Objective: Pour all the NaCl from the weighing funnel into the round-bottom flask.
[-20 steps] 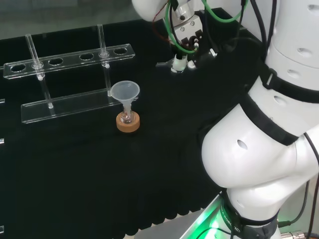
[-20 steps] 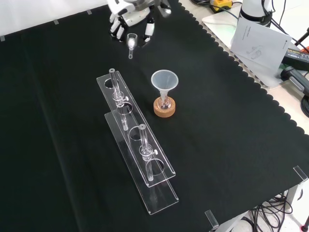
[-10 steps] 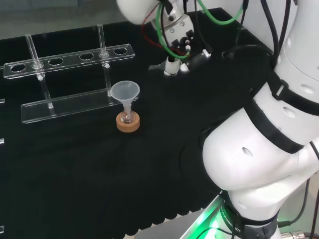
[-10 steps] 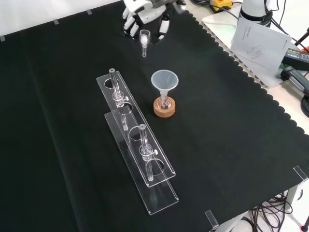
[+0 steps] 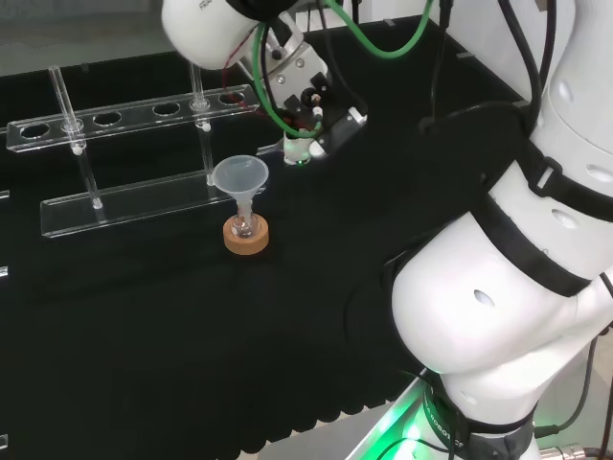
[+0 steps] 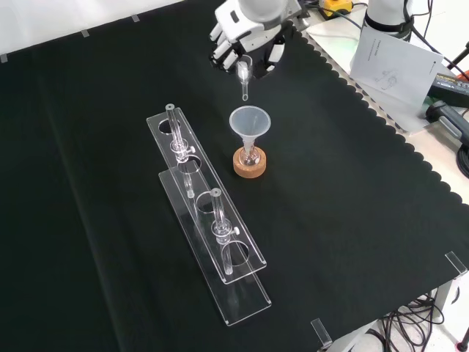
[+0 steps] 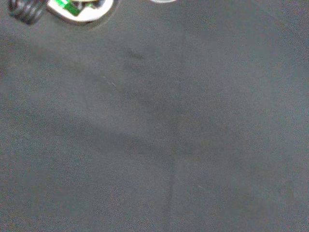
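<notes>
One weighing funnel (image 6: 243, 76) hung gripped in the hand (image 6: 245, 33), at twelve o'clock from the funnel (image 6: 250, 122) on the flask (image 6: 250, 155). Tipped early, NaCl could spill onto the tabletop (image 6: 352, 205).

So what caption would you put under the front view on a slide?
Robot hand holding a small weighing funnel just above the larger funnel set in a round-bottom flask on a cork ring.

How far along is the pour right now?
Done: the hand holds the weighing funnel. In hand: it is held nearly level just above and behind the clear funnel seated in the round-bottom flask on its cork ring. Left: lining up and tipping the NaCl in.
</notes>
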Controlling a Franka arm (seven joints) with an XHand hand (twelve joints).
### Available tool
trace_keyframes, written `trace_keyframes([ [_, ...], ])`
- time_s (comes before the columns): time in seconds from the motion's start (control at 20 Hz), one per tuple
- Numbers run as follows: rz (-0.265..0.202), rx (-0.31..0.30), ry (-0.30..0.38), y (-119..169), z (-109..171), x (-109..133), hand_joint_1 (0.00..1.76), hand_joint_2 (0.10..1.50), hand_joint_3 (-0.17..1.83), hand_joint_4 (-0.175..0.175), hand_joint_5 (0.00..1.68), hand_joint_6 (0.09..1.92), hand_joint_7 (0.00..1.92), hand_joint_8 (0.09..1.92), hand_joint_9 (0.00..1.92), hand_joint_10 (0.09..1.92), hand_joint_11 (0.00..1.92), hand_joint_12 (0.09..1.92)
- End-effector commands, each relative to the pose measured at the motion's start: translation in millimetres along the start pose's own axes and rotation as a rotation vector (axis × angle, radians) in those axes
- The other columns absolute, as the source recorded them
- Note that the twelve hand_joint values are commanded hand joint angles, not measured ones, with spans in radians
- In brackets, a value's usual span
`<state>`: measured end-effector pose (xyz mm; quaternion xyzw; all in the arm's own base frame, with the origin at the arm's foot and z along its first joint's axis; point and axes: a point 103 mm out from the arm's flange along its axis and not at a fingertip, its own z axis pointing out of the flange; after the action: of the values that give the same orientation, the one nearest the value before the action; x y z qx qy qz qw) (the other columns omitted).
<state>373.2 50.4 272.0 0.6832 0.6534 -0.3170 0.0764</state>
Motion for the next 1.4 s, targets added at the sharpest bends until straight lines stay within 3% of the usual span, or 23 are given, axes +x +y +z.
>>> trace_keyframes([
  [0.05,-0.018,-0.02,-0.042,-3,-8,9,1.09,0.73,0.6,0.175,1.17,0.83,0.62,0.67,1.01,0.38,0.8,1.06],
  [0.5,-0.034,-0.01,-0.099,-1,-12,19,1.09,0.72,0.6,0.175,1.18,0.82,0.63,0.67,1.01,0.37,0.8,1.06],
  [0.65,-0.023,-0.005,-0.142,0,-12,21,1.09,0.72,0.6,0.175,1.18,0.82,0.63,0.67,1.02,0.37,0.8,1.05],
  [1.4,-0.004,0.012,-0.208,0,-18,20,1.09,0.72,0.61,0.175,1.18,0.81,0.63,0.66,1.02,0.36,0.8,1.05],
])
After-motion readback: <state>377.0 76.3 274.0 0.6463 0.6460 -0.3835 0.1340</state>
